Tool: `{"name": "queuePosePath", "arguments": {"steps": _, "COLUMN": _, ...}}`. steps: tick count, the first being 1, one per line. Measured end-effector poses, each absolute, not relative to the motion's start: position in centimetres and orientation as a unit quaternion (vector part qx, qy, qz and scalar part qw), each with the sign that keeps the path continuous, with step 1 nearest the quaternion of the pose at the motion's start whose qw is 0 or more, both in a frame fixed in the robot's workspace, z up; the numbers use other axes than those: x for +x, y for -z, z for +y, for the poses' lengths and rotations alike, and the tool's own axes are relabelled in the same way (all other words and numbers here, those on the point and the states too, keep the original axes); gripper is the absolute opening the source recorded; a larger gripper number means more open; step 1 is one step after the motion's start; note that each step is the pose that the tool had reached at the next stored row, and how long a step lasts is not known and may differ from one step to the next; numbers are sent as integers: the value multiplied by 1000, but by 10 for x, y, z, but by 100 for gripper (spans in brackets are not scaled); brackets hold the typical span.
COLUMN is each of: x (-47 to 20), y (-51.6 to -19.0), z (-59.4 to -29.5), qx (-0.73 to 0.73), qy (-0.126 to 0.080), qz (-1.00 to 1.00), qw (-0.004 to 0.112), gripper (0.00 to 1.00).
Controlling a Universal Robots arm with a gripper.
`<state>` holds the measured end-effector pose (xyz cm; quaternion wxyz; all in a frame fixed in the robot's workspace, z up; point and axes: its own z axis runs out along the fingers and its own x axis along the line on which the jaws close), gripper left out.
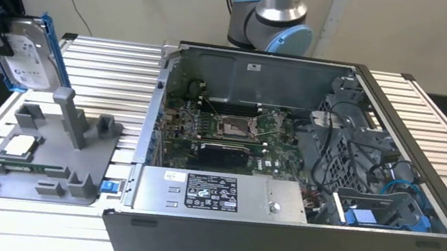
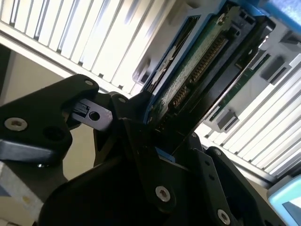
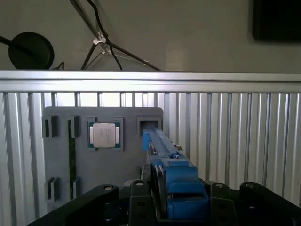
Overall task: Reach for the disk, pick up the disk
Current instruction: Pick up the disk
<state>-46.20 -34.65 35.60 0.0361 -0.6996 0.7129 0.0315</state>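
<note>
The jaws are clamped on the disk (image 1: 32, 58), which hangs nearly on edge, slightly tilted, above the counter (image 1: 110, 62) at the exterior view's far left, near the tall post of the grey tray (image 1: 70, 173). The frame edge cuts off the arm above the jaws, and they cover part of the disk's white label. In the first wrist view the disk (image 3: 171, 179) is edge-on, so little more than its blue rail can be made out. In the second wrist view its connector edge faces the camera, and its far end is cut off.

The tray holds a square chip (image 1: 20, 145) in a pocket and a green strip (image 1: 23, 167) in a slot; what the strip is I cannot tell. The open case (image 1: 277, 243) holds a board (image 1: 231, 133), a boxy silver unit (image 1: 214, 192), tangled cables and a blue bracket (image 1: 367, 217).
</note>
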Motion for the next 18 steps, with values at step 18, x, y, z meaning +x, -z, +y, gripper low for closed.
{"name": "queuePosePath", "arguments": {"steps": 18, "x": -462, "y": -393, "z": -346, "qx": -700, "qy": -32, "qz": 713, "qw": 36, "gripper": 0}}
